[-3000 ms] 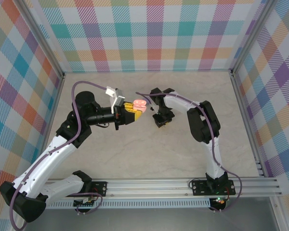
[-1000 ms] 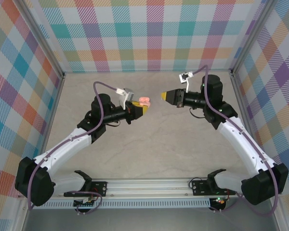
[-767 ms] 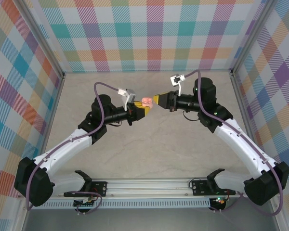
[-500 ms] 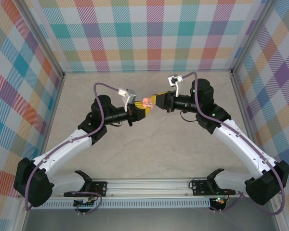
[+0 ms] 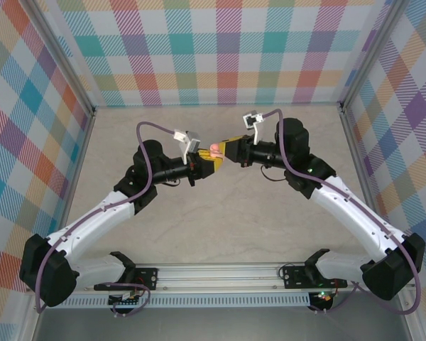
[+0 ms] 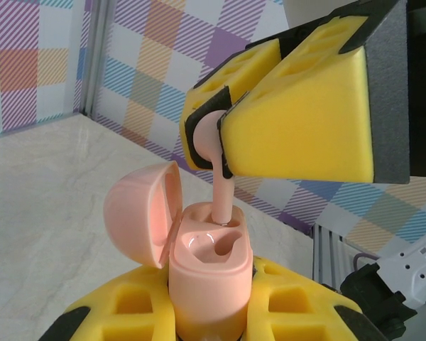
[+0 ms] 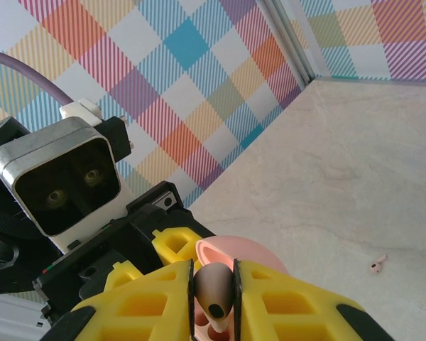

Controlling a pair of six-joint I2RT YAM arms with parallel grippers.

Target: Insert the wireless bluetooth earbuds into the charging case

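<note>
Left gripper [image 6: 207, 320] clamped on the pink charging case [image 6: 210, 273] (lid [image 6: 138, 213] open), right gripper [image 6: 224, 138] pinching a pink earbud [image 6: 221, 192], stem tip inside the case.

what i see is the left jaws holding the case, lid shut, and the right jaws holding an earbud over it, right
Not shut: the left wrist view shows the case with its lid hinged open. The rest, earbud included, holds.
</note>
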